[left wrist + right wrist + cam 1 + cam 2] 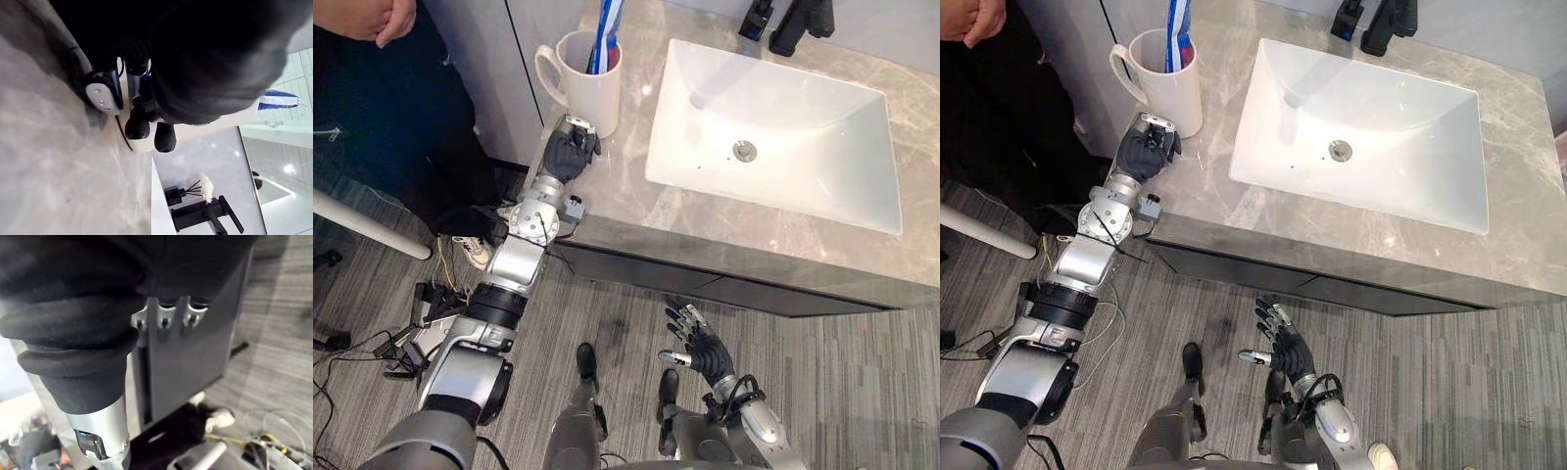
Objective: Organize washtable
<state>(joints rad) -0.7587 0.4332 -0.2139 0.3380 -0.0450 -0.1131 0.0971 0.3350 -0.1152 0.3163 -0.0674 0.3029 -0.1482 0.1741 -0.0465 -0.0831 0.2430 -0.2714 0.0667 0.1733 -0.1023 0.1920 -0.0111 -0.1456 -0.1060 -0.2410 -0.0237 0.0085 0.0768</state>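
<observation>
A white mug [582, 86] holding a blue and white toothbrush [605, 39] stands at the back left corner of the grey marble countertop [626, 206]. My left hand [570, 149] is moving at the counter's left edge right below the mug. In the left wrist view its dark fingertips [138, 128] touch the mug's lower wall [230, 117], curled shut and not wrapped round it. My right hand [703, 345] hangs low in front of the cabinet, over the floor, fingers spread and empty.
A white rectangular sink [842, 166] takes up the counter's middle and right. A black faucet [800, 23] and a dark reed diffuser [188, 192] stand at the back. A person [374, 18] stands to the left, beside a white rail [372, 227].
</observation>
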